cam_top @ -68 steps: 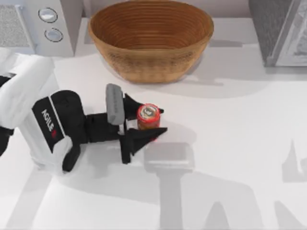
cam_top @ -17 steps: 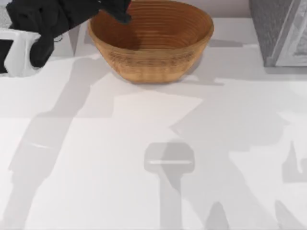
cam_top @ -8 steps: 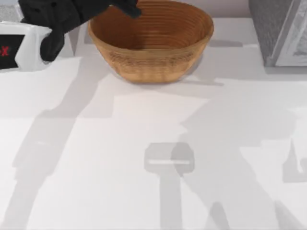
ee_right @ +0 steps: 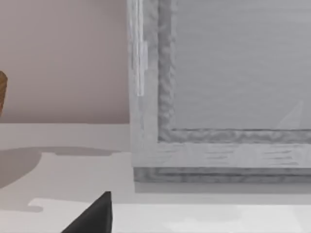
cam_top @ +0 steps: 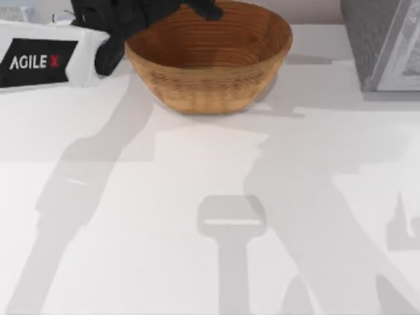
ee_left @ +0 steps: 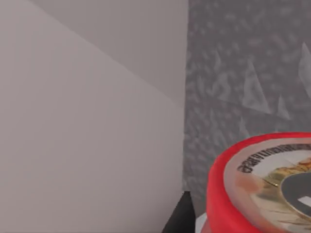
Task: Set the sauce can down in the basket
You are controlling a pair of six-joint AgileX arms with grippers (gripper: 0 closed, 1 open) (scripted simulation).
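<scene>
The tan woven basket (cam_top: 209, 72) stands at the back middle of the table. My left arm reaches in from the top left, and its black gripper (cam_top: 200, 8) hangs over the basket's rear left rim. The left wrist view has the sauce can (ee_left: 262, 187) very close, red rim and silvery top facing the camera, with a black fingertip (ee_left: 181, 218) beside it; the left gripper is shut on it. From above, the can is hidden under the gripper. A dark part of my right gripper (ee_right: 95, 217) shows in the right wrist view, low over the table.
A grey speckled cabinet (cam_top: 380, 39) stands at the back right, close in front of the right wrist camera (ee_right: 218, 97). The basket's edge (ee_right: 1, 92) peeks in beside it. The white tabletop (cam_top: 210, 216) carries arm shadows.
The left arm lifted the can off the table earlier, and over the last second it has moved right, bringing the gripper further over the basket's rear rim.
</scene>
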